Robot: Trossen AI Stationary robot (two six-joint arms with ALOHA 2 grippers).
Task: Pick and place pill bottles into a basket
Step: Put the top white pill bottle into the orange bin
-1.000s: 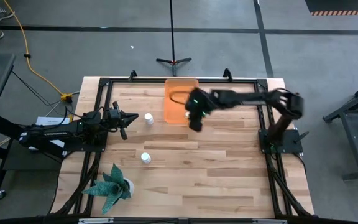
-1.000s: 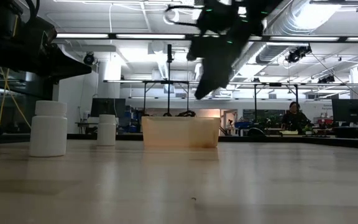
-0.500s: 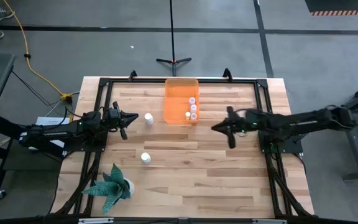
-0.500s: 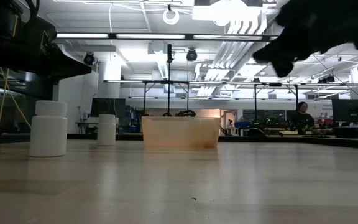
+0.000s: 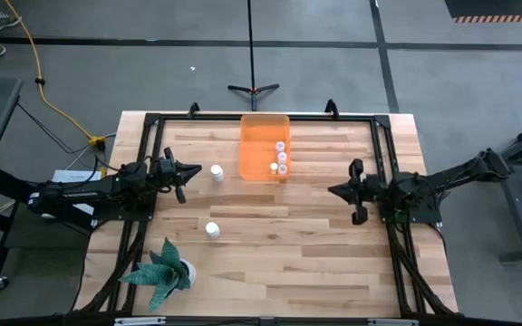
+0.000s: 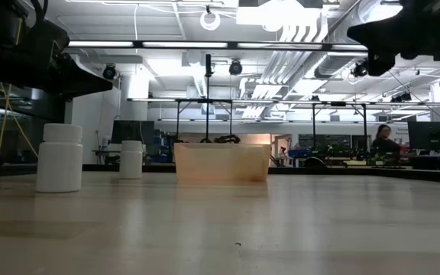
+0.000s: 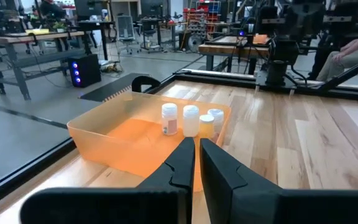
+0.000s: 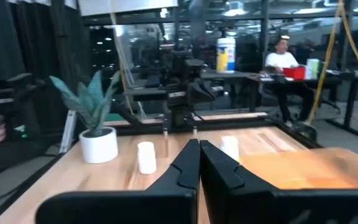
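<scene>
Right tool [image 5: 355, 192] empty, fingers together; four white-capped pill bottles [image 5: 280, 158] inside translucent orange basket [image 5: 254, 149].

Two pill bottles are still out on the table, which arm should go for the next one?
Probably the left. Its hand sits just beside the nearer bottle, with the other bottle also on its side. The right hand is across the table, beyond the basket.

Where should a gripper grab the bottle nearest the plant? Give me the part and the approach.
Grip the pill bottle around its round body just under the cap, coming straight down from above. It stands upright and alone on the table, with bare wood all round, so fingers could close from either side. The plant stands well clear.
</scene>
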